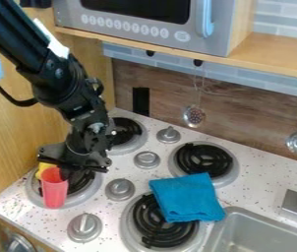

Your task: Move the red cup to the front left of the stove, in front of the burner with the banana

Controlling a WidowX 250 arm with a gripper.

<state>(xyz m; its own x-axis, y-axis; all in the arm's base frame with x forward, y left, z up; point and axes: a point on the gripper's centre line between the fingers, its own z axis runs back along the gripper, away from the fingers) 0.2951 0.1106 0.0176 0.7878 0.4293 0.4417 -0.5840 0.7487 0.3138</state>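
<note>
At the lower left of the camera view, the black two-finger gripper (71, 172) hangs down at the rim of a translucent red plastic cup (54, 189). Cup located over the edge of the round black-coil burner with a grey drip pan (87, 195), set in the speckled white table (19, 202). A yellow object (44, 169) sits just behind the cup, partly hidden. Gripper state: cannot tell whether it is wide or narrow, nor whether it holds the cup or only overlaps it from this angle.

Handling notes (judgement). Step in hand appears to be control of the cup at its upper wall. Best approach: centre the gripper over the rim, straddle one wall or the full width evenly, and close gently; thin plastic would probably flex under a hard squeeze. Check that the yellow object is not pinched too. Any lift should be straight up, so the base does not catch on the coil or pan edge; clear the grey round knob (119, 189) to the right before travelling across. If released, a flat spot would serve better than the uneven burner.

Orientation: cup upright, its wider end up and narrower base down. Long axis close to vertical, roughly in line with the hanging gripper. Exact lean: cannot tell.
</note>
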